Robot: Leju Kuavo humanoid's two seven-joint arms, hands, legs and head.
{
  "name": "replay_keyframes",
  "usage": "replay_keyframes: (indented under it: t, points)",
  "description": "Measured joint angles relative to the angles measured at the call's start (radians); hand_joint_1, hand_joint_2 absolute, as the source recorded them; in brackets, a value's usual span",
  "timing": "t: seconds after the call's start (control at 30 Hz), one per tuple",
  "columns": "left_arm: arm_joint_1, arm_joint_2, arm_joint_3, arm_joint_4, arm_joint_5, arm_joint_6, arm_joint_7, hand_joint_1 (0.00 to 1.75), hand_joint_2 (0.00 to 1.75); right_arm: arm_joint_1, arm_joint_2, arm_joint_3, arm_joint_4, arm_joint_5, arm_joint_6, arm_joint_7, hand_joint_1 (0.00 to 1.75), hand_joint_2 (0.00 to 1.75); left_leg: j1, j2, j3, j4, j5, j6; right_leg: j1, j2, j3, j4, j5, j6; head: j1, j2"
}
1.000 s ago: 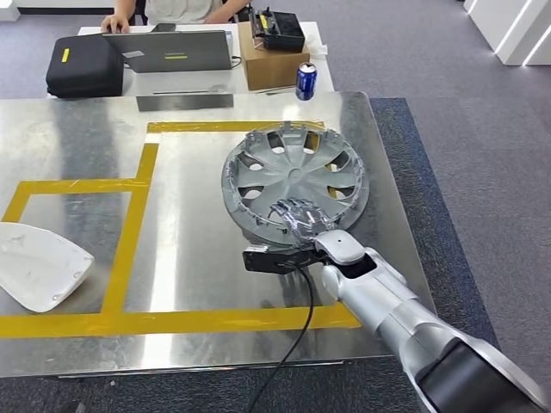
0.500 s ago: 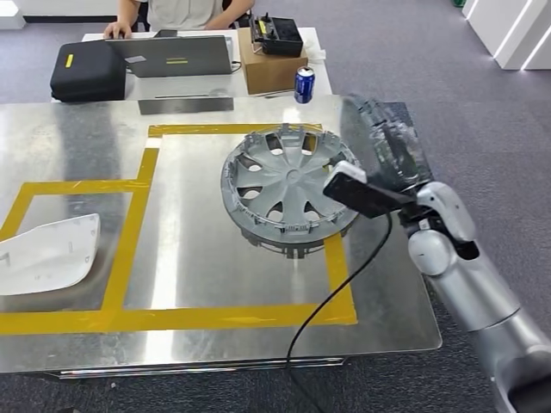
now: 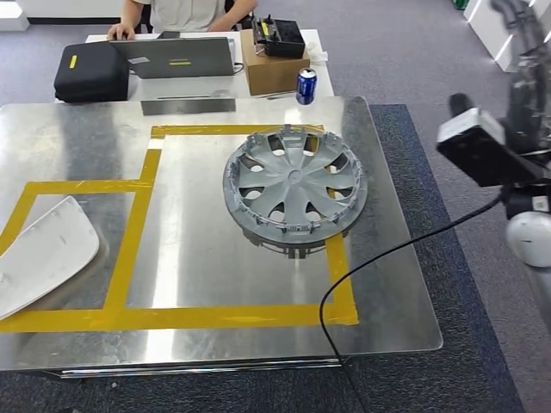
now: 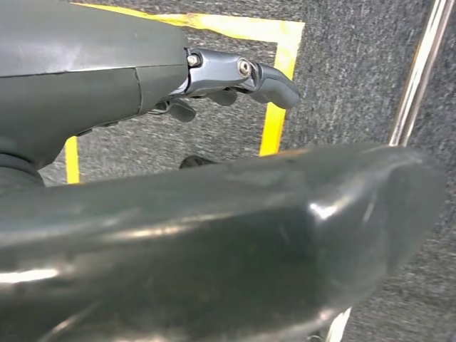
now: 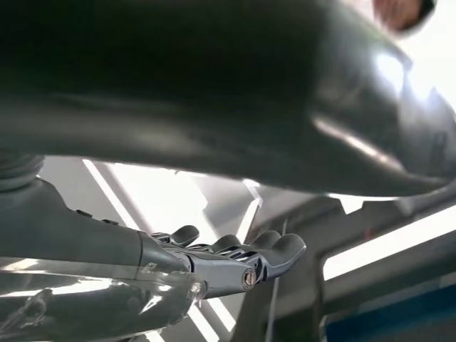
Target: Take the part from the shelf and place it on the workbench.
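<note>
The grey plastic spoked wheel cover (image 3: 294, 189) is lying on the shiny steel workbench (image 3: 195, 258); the right hand (image 3: 523, 73), fingers straight, holding nothing, should be retreating clear without snagging its cable.

Left hand (image 4: 236, 75) empty, fingers (image 4: 274, 80) extended straight and held close together, above grey carpet (image 4: 349, 71). Yellow tape (image 4: 277, 85) forms a corner on the carpet beneath the fingers. A metal bar (image 4: 417, 78) crosses the carpet beside the tape.

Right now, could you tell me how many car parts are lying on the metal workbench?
2: a grey wheel cover inside the yellow-taped square toward the bench's right side, and a white panel at its left edge, partly cut off by the frame.
</note>
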Motion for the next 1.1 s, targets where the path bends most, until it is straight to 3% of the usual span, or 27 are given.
replay_keyframes:
  t: [0.1,0.17,0.23,0.33,0.4,0.47,0.53,0.57,0.6,0.63,0.7,0.77,0.8,0.9,0.97,1.03,1.07,1.1]
  points:
    - [0.018,-0.021,0.007,0.002,0.000,-0.002,-0.019,0.00,0.00,0.251,-0.100,-0.255,-0.152,-0.109,-0.095,-0.084,0.00,0.00,0.000,-0.008,0.006,0.000,-0.006,0.004,0.000,-0.008,0.011,-0.003,-0.006,0.003,0.001,0.000]
    - [0.032,-0.039,0.013,0.006,0.000,-0.001,-0.023,0.00,0.00,0.473,-0.097,-0.510,-0.251,-0.202,-0.099,-0.203,0.00,0.00,0.000,-0.011,0.009,0.000,-0.011,0.006,-0.001,-0.012,0.018,-0.004,-0.011,0.004,0.001,0.000]
    - [0.043,-0.056,0.018,0.012,0.000,0.008,-0.011,0.00,0.00,0.623,-0.029,-0.801,-0.318,-0.303,0.011,-0.323,0.00,0.00,-0.004,-0.012,0.012,0.002,-0.020,0.014,-0.006,-0.011,0.021,-0.006,-0.015,0.009,0.001,0.000]
    - [0.048,-0.079,0.030,0.023,0.000,0.040,0.003,0.00,0.00,0.686,0.134,-1.251,-0.348,-0.394,0.189,-0.454,0.00,0.00,-0.012,-0.009,0.017,0.002,-0.023,0.030,-0.013,-0.007,0.026,-0.010,-0.014,0.021,-0.001,0.000]
    - [0.047,-0.096,0.039,0.029,0.000,0.076,0.004,0.00,0.00,0.702,0.232,-1.495,-0.350,-0.425,0.143,-0.531,0.00,0.00,-0.009,-0.009,0.028,-0.016,-0.009,0.038,-0.016,-0.008,0.026,-0.004,-0.022,0.026,0.001,0.000]
    - [0.046,-0.112,0.047,0.037,0.000,0.103,0.004,0.00,0.00,0.708,0.312,-1.647,-0.350,-0.462,0.050,-0.572,0.00,0.00,-0.005,-0.002,0.039,-0.035,0.001,0.042,-0.018,-0.006,-0.003,0.063,-0.074,0.030,0.006,0.000]
    - [0.044,-0.125,0.057,0.044,0.000,0.114,0.004,0.00,0.00,0.709,0.382,-1.730,-0.350,-0.488,-0.009,-0.578,0.00,0.00,-0.005,0.010,0.041,-0.036,0.002,0.042,-0.022,-0.006,-0.060,0.201,-0.145,0.038,0.010,0.000]
    - [0.041,-0.130,0.062,0.047,0.000,0.117,0.004,0.00,0.00,0.709,0.409,-1.755,-0.350,-0.493,-0.024,-0.577,0.00,0.00,-0.005,0.015,0.040,-0.036,0.003,0.041,-0.026,-0.006,-0.081,0.256,-0.165,0.043,0.012,0.000]
    - [0.039,-0.136,0.067,0.049,0.000,0.117,0.003,0.00,0.00,0.709,0.430,-1.775,-0.350,-0.495,-0.035,-0.576,0.00,0.00,-0.003,0.019,0.040,-0.036,0.004,0.038,-0.031,-0.006,-0.085,0.276,-0.165,0.048,0.011,0.000]
    - [0.036,-0.141,0.072,0.051,0.000,0.116,-0.002,0.00,0.00,0.709,0.449,-1.793,-0.350,-0.493,-0.043,-0.574,0.00,0.00,0.000,0.021,0.039,-0.035,0.004,0.033,-0.037,-0.007,-0.066,0.254,-0.147,0.055,0.012,0.000]
    - [0.034,-0.150,0.085,0.053,0.000,0.109,-0.019,0.00,0.00,0.710,0.485,-1.820,-0.348,-0.484,-0.061,-0.570,0.00,0.00,0.009,0.022,0.036,-0.025,0.004,0.015,-0.050,-0.007,0.019,0.120,-0.097,0.074,0.013,0.000]
    - [0.032,-0.154,0.098,0.059,0.000,0.101,-0.034,0.00,0.00,0.710,0.533,-1.837,-0.333,-0.477,-0.090,-0.579,0.00,0.00,0.014,0.019,0.030,-0.011,0.001,-0.007,-0.055,0.005,0.075,0.033,-0.074,0.078,0.015,0.000]
    - [0.030,-0.157,0.100,0.063,-0.001,0.099,-0.037,0.00,0.00,0.707,0.559,-1.843,-0.316,-0.478,-0.113,-0.588,0.00,0.00,0.014,0.017,0.027,-0.005,0.001,-0.018,-0.054,0.011,0.078,0.029,-0.079,0.069,0.015,0.000]
    - [0.029,-0.169,0.102,0.072,-0.001,0.098,-0.036,0.00,0.00,0.686,0.630,-1.856,-0.210,-0.486,-0.206,-0.614,0.00,0.00,0.018,0.014,0.013,0.010,-0.004,-0.038,-0.049,0.015,0.052,0.052,-0.080,0.024,0.012,0.000]
    - [0.029,-0.174,0.101,0.075,0.000,0.099,-0.034,0.00,0.00,0.676,0.667,-1.862,-0.112,-0.461,-0.266,-0.624,0.00,0.00,0.016,0.016,-0.016,0.071,-0.061,-0.038,-0.043,0.011,0.033,0.053,-0.067,0.002,0.007,0.000]
    - [0.027,-0.175,0.101,0.077,0.000,0.102,-0.031,0.00,0.00,0.670,0.694,-1.866,-0.011,-0.418,-0.307,-0.614,0.00,0.00,0.005,0.018,-0.066,0.199,-0.149,-0.028,-0.035,0.009,0.013,0.052,-0.049,-0.011,0.003,0.000]
    - [0.027,-0.175,0.101,0.078,0.000,0.103,-0.030,0.00,0.00,0.667,0.702,-1.867,0.042,-0.387,-0.323,-0.597,0.00,0.00,-0.003,0.017,-0.084,0.257,-0.178,-0.023,-0.030,0.008,0.001,0.052,-0.040,-0.015,0.003,0.000]
    - [0.026,-0.175,0.101,0.079,0.000,0.104,-0.028,0.00,0.00,0.665,0.708,-1.867,0.105,-0.350,-0.343,-0.573,0.00,0.00,-0.010,0.017,-0.088,0.287,-0.187,-0.015,-0.024,0.008,-0.011,0.052,-0.031,-0.019,0.003,0.000]
